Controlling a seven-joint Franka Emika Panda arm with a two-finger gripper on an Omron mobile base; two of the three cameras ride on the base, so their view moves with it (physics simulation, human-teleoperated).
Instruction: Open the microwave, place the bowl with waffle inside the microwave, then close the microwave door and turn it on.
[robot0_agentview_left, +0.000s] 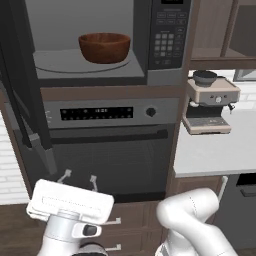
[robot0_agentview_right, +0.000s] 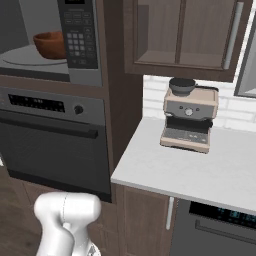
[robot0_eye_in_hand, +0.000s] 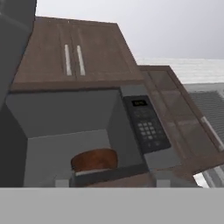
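The microwave (robot0_agentview_left: 167, 40) (robot0_agentview_right: 80, 40) (robot0_eye_in_hand: 146, 127) stands open. Its door (robot0_agentview_left: 20, 100) is swung wide out to the left. The reddish-brown bowl (robot0_agentview_left: 104, 47) (robot0_agentview_right: 50, 45) (robot0_eye_in_hand: 94, 159) sits inside on the glass turntable (robot0_agentview_left: 60, 62). The waffle is hidden by the bowl's wall. My gripper (robot0_agentview_left: 79, 178) hangs low in front of the oven, well below the microwave. Its fingers (robot0_agentview_left: 65, 175) point up and stand apart, with nothing between them.
Under the microwave is an oven (robot0_agentview_left: 110, 150) (robot0_agentview_right: 50, 140) with a bar handle. To the right, a coffee machine (robot0_agentview_left: 210, 102) (robot0_agentview_right: 190, 117) stands on a pale counter (robot0_agentview_left: 215, 155) (robot0_agentview_right: 200, 172). Wooden cabinets (robot0_eye_in_hand: 72, 57) hang above the microwave.
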